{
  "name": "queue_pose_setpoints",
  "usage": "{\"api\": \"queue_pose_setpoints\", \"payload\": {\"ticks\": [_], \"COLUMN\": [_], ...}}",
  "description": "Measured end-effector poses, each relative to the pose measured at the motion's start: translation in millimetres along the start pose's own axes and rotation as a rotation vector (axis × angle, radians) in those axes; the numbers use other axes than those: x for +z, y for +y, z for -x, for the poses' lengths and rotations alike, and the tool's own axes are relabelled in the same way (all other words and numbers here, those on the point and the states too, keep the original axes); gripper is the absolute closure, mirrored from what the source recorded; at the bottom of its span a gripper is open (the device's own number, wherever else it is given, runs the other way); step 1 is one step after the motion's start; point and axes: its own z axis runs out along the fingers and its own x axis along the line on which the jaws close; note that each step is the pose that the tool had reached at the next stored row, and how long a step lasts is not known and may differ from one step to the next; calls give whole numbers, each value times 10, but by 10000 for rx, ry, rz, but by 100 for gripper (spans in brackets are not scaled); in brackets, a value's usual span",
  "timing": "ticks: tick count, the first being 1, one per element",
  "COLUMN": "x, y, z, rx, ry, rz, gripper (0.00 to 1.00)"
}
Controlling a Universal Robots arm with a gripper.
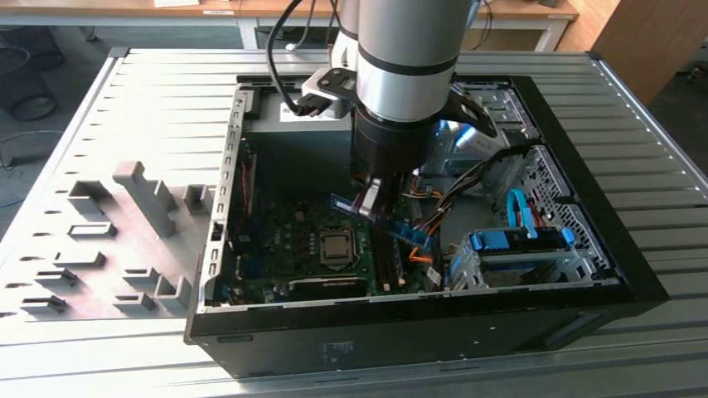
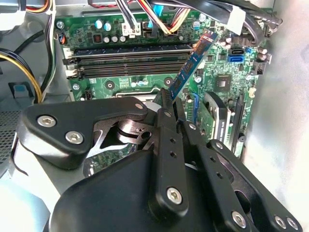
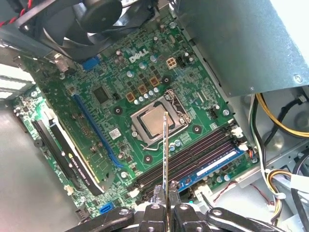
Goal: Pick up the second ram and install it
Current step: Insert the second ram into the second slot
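My gripper [image 1: 373, 201] hangs inside the open computer case [image 1: 619, 274], shut on the second ram [image 1: 387, 222], a slim bluish-green stick held tilted above the motherboard [image 1: 282, 240]. In the second wrist view the stick [image 2: 190, 65] juts out from between the black fingertips [image 2: 166, 96] toward the long black memory slots [image 2: 130, 60]. In the first wrist view the stick [image 3: 165, 154] shows edge-on as a thin line rising from the gripper [image 3: 166, 197], over the slots [image 3: 186, 159] and near the processor socket [image 3: 155, 121]. Another memory stick [image 3: 212, 166] sits seated in the outermost slot.
Bundled cables [image 1: 443, 211] and a drive cage with blue clips [image 1: 520, 245] crowd the case on the exterior view's right. Grey fixture blocks [image 1: 133, 207] stand on the ribbed table on the exterior view's left. A fan [image 3: 96, 14] and the power supply wall [image 3: 241, 43] border the board.
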Motion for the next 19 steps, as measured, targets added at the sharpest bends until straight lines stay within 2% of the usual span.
{"api": "queue_pose_setpoints", "payload": {"ticks": [11,19], "x": [2,4], "y": [0,0], "z": [0,0], "rx": [603,1256], "ry": [112,200], "rz": [-39,-57], "gripper": [86,86]}}
